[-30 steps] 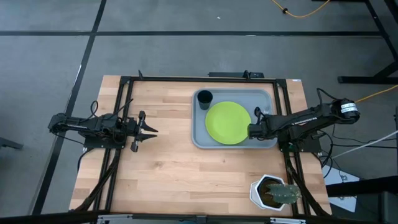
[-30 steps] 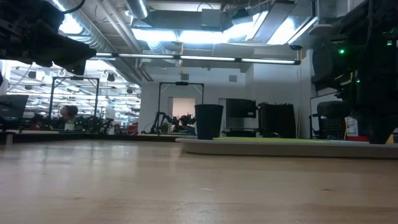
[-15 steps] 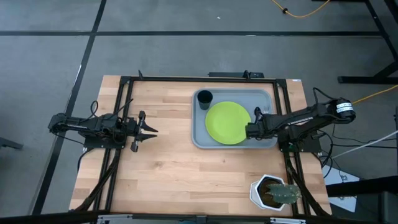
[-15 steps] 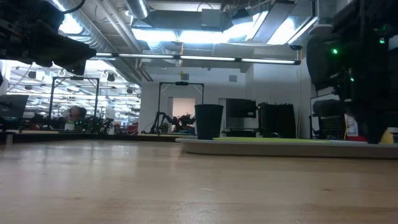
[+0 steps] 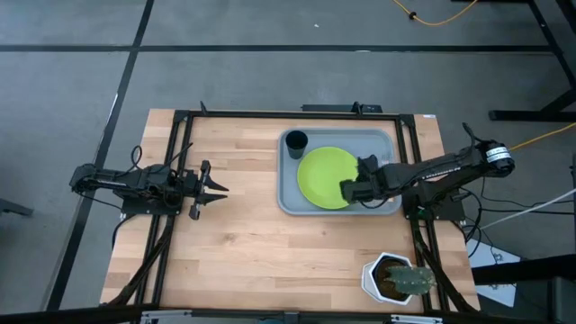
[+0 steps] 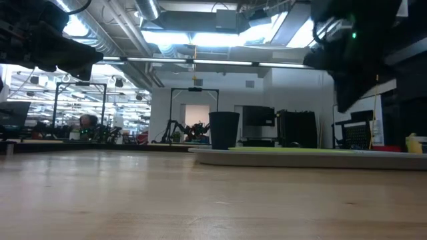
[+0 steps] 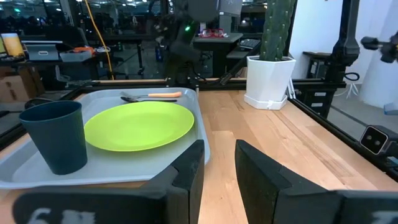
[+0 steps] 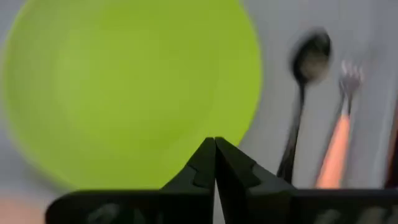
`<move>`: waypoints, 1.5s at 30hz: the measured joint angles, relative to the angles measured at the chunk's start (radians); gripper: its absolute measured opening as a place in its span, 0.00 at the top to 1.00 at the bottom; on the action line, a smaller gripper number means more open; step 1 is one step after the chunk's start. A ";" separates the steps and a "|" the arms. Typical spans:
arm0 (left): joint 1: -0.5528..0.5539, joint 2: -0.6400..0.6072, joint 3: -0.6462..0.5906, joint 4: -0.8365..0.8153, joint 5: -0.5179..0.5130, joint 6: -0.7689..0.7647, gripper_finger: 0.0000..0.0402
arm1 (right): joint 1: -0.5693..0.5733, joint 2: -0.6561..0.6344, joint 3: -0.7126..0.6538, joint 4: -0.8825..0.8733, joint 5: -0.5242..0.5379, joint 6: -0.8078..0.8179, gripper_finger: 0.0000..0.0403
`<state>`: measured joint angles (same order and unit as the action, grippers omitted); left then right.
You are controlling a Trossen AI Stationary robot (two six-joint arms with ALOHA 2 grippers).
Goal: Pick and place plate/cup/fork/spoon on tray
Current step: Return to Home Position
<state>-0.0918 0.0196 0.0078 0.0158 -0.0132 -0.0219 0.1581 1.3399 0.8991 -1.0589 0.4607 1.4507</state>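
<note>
Right tool (image 5: 346,191), pinched empty, has slid over the plate (image 5: 324,175); cup (image 5: 296,140), spoon (image 8: 298,106) and fork (image 8: 339,143) join it on the tray (image 5: 284,184), so seemingly only homing remains; left tool (image 5: 216,189) idles slightly open.

colours: plate (image 5: 319,175) plain lime-green, tray (image 5: 288,202) grey-blue, cup (image 5: 295,140) near-black. fork (image 8: 337,127) has an orange handle and silver tines; spoon (image 8: 298,112) all dark. table (image 5: 234,243) light wood, plank-strip pattern. pot (image 5: 376,274) white, cactus (image 5: 412,281) green.

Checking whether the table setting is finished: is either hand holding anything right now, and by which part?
Nothing is held. The right hand is shut and empty above the plate; the left hand is open and empty, away from the tray.
</note>
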 joint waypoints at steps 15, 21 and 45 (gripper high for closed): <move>0.000 0.000 0.000 0.000 0.000 0.000 0.79 | 0.056 -0.001 -0.181 0.802 -0.244 -1.038 0.97; 0.000 0.000 0.000 0.000 0.000 0.000 0.79 | -0.004 -0.082 -0.415 1.104 -0.362 -1.079 0.97; 0.000 0.000 0.000 0.000 0.000 0.000 0.79 | -0.059 -0.789 -0.892 1.444 -0.490 -1.334 0.97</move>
<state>-0.0918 0.0196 0.0078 0.0158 -0.0135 -0.0219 0.0995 0.5512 0.0071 0.3853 -0.0289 0.1165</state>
